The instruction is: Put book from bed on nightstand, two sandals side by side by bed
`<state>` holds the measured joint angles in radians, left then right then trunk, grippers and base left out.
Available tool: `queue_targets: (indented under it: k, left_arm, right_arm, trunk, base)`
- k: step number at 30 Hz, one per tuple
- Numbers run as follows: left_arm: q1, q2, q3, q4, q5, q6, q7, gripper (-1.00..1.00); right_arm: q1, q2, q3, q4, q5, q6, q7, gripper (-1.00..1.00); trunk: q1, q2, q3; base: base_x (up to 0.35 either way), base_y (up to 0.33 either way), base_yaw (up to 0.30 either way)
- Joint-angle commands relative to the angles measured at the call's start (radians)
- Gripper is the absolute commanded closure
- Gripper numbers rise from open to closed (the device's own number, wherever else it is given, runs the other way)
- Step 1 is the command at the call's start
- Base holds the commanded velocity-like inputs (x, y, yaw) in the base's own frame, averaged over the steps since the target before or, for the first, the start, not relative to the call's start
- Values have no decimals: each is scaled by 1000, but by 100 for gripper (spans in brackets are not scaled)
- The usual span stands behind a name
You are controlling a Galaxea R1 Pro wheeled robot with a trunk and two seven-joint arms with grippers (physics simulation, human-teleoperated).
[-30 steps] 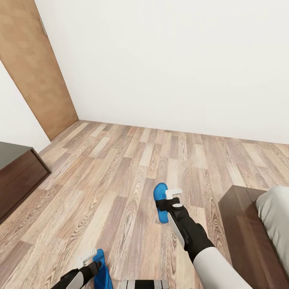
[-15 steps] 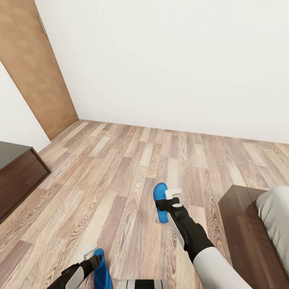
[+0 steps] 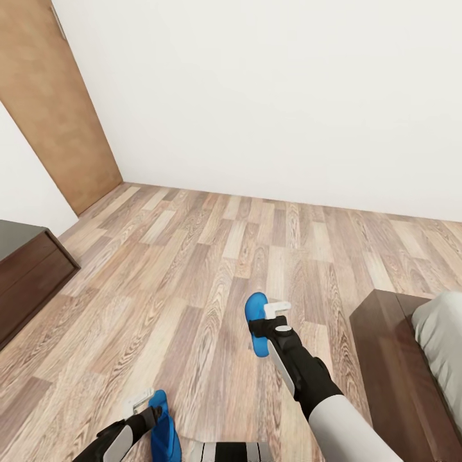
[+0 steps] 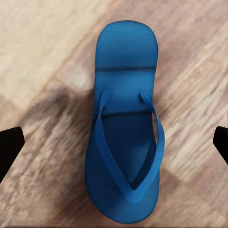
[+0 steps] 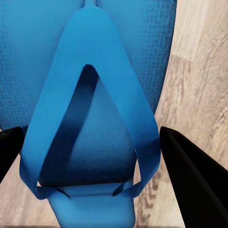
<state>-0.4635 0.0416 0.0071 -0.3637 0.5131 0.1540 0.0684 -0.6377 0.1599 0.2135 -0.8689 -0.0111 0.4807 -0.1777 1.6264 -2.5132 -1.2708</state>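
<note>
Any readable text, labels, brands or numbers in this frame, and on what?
None: no text, label, brand, number or sign can be read in any view.
Left sandal: plain blue sole and straps, no print.
Right sandal: plain blue, no print.
Door, wall, floor, cabinet, bed: unmarked.

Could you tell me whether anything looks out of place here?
Yes: the two sandals are apart, one held in the right gripper, the other on the floor by the left gripper, not paired beside the bed.
</note>
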Motion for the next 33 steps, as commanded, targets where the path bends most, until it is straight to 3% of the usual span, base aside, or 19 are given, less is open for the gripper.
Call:
queue_targets:
  k: [1,33]
  left_arm:
    - [0,0,1,-3,6,6,4,-100]
    - [-3,-3,-1,-15,5,-27,10,-100]
  right_arm:
    - [0,0,3,-1,-1,6,-6,100]
    - [0,0,2,-1,-1,6,-6,100]
  trunk:
    - [0,0,-1]
    - [0,0,-1]
  base:
    - [0,0,0]
    - [0,0,0]
